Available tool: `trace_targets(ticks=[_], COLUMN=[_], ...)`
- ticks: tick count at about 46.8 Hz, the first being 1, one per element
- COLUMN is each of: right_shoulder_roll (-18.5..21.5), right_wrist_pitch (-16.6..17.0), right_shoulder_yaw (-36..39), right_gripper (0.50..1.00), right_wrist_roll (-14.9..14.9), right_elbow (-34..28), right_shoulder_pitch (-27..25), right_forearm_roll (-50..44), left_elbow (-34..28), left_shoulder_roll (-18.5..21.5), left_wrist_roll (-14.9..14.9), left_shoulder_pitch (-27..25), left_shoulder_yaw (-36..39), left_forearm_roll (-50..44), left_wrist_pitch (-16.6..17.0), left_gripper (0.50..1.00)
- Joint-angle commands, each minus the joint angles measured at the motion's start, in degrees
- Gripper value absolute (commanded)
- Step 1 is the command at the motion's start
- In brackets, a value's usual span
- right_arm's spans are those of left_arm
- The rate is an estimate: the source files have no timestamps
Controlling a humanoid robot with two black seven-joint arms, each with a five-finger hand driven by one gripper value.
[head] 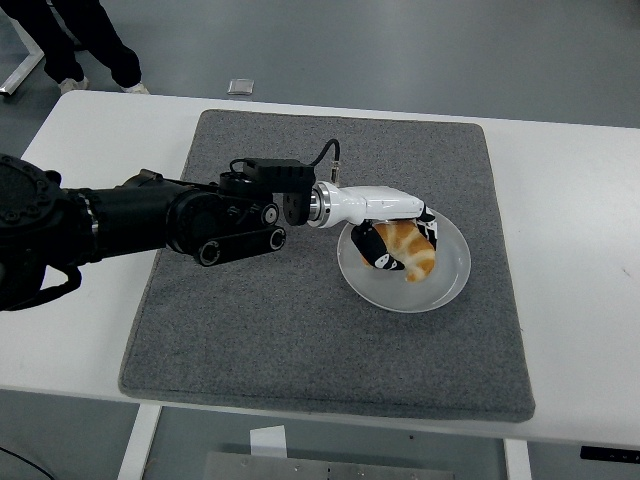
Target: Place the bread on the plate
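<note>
An orange-and-white bread [412, 250] sits low over the white plate [450, 278], which lies on the right half of the grey mat [260, 320]. My left hand [397, 243], white with black fingers, reaches in from the left and stays shut on the bread, fingers wrapped around its left side. I cannot tell whether the bread rests on the plate's surface or hangs just above it. The black left arm [150, 220] stretches across the mat's middle. My right arm is out of view.
The mat covers the middle of the white table [580, 250]. A person's dark trouser legs [75, 35] stand at the top left beyond the table. A small grey object [239, 86] lies on the floor past the far edge.
</note>
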Motion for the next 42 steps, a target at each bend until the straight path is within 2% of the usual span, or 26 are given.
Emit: trace_targets(ticks=[1,10,35,38,40,42], right_shoulder_roll=[0.00,0.00,0.00,0.00,0.00,0.00], right_wrist_pitch=[0.00,0.00,0.00,0.00,0.00,0.00], right_shoulder_yaw=[0.00,0.00,0.00,0.00,0.00,0.00], right_gripper=[0.952,0.952,0.952,0.952,0.952,0.952], right_wrist_roll=[0.01,0.01,0.01,0.01,0.01,0.01], right_elbow=[0.00,0.00,0.00,0.00,0.00,0.00], right_shoulder_pitch=[0.00,0.00,0.00,0.00,-0.08,-0.08], right_forearm_roll=[0.00,0.00,0.00,0.00,0.00,0.00], left_elbow=[0.15,0.24,0.59,0.59,0.59,0.50], left_shoulder_roll=[0.00,-0.43,-0.61,-0.61,-0.61,-0.61], left_wrist_roll=[0.00,0.08,0.08,0.08,0.08,0.00], left_shoulder_pitch=[0.21,0.39,1.00,1.00,1.00,1.00], left_shoulder_yaw=[0.00,0.00,2.02,2.02,2.02,1.93], left_forearm_roll=[0.14,0.14,0.14,0.14,0.14,0.05], left_wrist_pitch=[0.23,0.23,3.91,4.44,4.53,4.62], left_gripper=[0.500,0.500,0.505,0.591,0.692,0.730])
